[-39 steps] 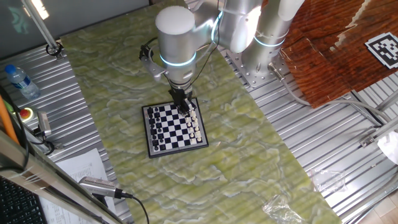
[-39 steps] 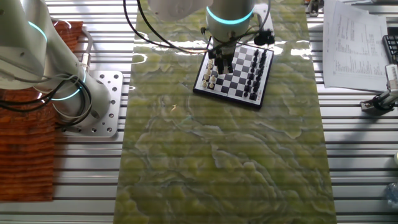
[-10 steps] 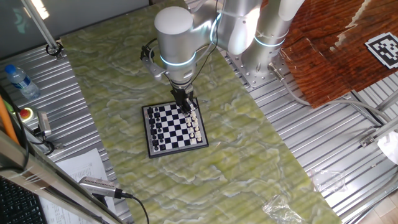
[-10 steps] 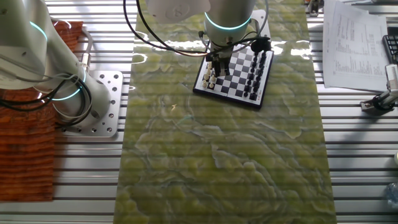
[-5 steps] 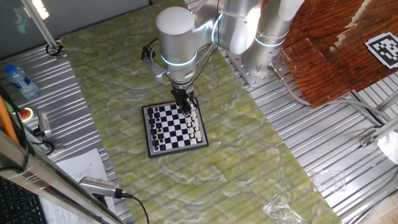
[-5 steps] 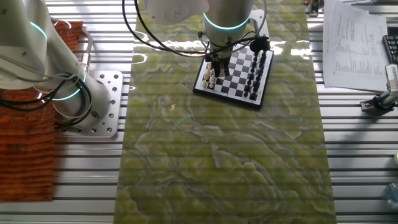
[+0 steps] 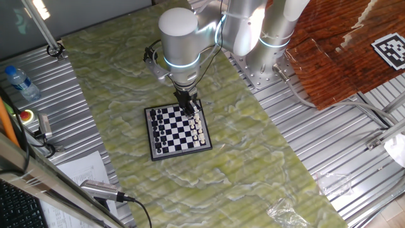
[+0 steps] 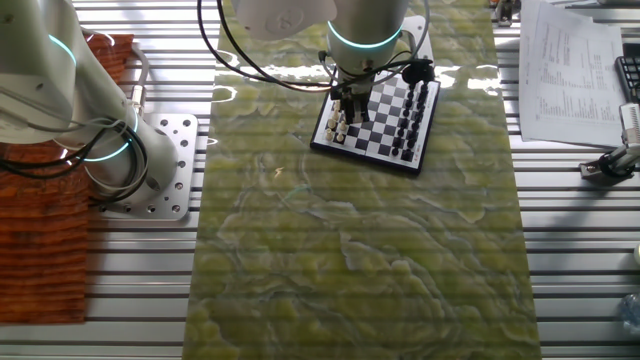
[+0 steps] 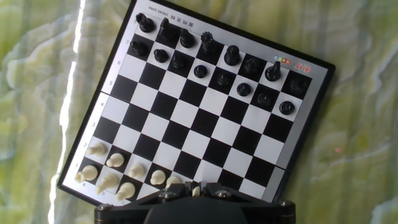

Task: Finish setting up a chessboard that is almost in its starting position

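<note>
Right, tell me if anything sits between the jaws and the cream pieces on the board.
Nothing visible does. The gripper hangs directly over the cream rows at the chessboard edge. Its own body hides the pieces right beneath it in the hand view, so that spot cannot be checked.

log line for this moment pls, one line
phase: placing piece | gripper: low over cream rows of the chessboard, jaw state unclear | dark pieces: far rows | middle squares: bare

A ribbed metal table (image 7: pixel 329 152) is covered by a green marbled mat (image 7: pixel 253 158), on which the chessboard (image 7: pixel 178 130) is laid, with papers (image 8: pixel 570 70) placed beside the mat.
</note>
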### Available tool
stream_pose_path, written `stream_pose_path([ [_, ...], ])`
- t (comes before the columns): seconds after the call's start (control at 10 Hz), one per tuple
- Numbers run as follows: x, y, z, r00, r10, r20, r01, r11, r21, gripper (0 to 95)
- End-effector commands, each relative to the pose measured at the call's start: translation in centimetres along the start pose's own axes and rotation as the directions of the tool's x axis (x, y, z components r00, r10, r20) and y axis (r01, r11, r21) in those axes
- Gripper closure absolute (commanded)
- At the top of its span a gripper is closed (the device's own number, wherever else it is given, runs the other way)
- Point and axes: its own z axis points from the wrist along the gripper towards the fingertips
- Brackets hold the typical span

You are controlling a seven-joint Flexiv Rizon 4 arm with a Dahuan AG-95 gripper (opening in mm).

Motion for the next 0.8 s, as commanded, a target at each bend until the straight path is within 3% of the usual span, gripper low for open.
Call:
stream_pose_path([
  [0.1, -0.02, -0.01, -0.02, 1.0, -0.003, 0.001, 0.003, 1.0, 0.0, 76.0],
  [0.8, -0.12, 0.03, -0.3, 1.0, -0.006, 0.002, 0.006, 1.0, -0.017, 76.0],
])
